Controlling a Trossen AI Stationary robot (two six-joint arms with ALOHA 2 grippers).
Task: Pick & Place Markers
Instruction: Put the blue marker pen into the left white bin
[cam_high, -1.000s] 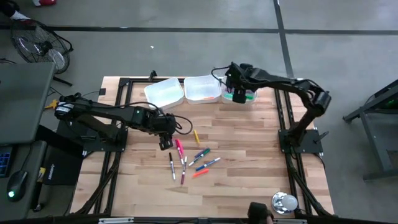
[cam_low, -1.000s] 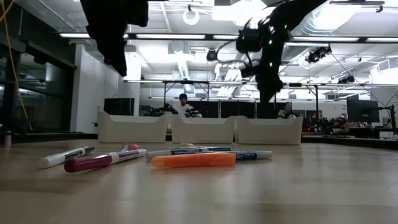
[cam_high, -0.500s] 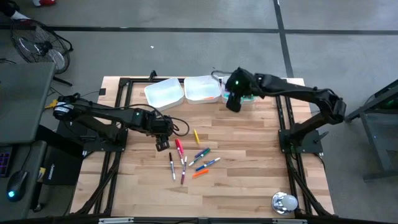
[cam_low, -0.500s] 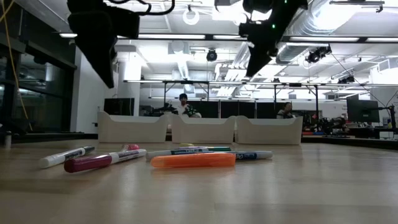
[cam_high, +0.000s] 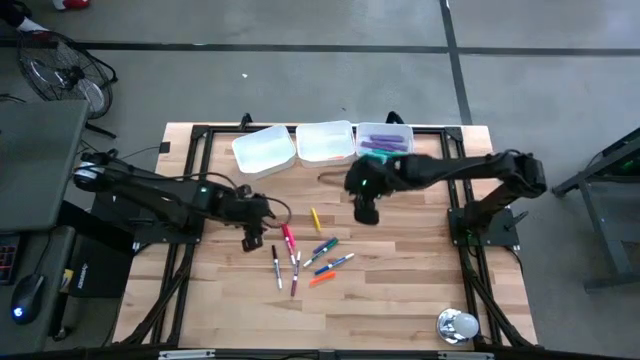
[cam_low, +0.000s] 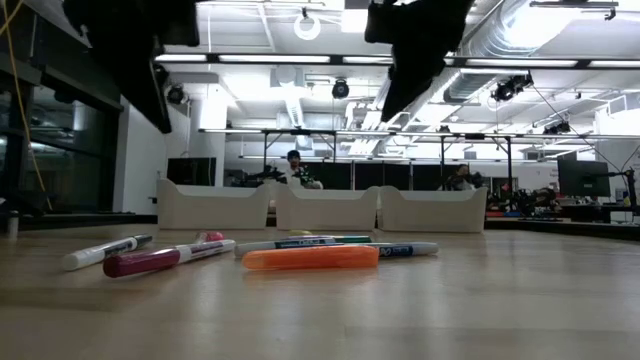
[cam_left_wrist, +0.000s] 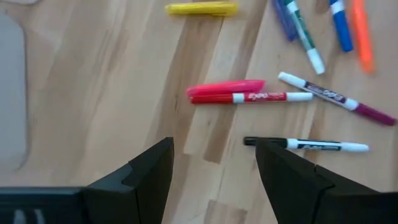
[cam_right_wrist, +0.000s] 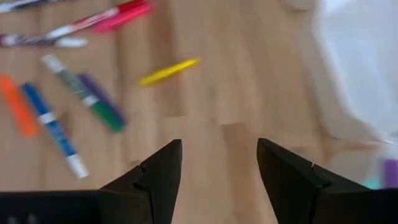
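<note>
From above, a few markers (cam_high: 382, 146) already lie in the right tray (cam_high: 385, 131) while most markers (cam_high: 310, 258) wait mid-table with free wood around, and both wrist views show the left gripper (cam_left_wrist: 213, 163) and right gripper (cam_right_wrist: 219, 163) spread and empty above them.

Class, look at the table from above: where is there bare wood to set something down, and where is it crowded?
Bare wood lies along the near edge of the table, below the loose markers, and on the right side between them and the right arm's base. The middle is crowded: markers, with the left gripper and right gripper open above. The far edge holds three trays.
</note>
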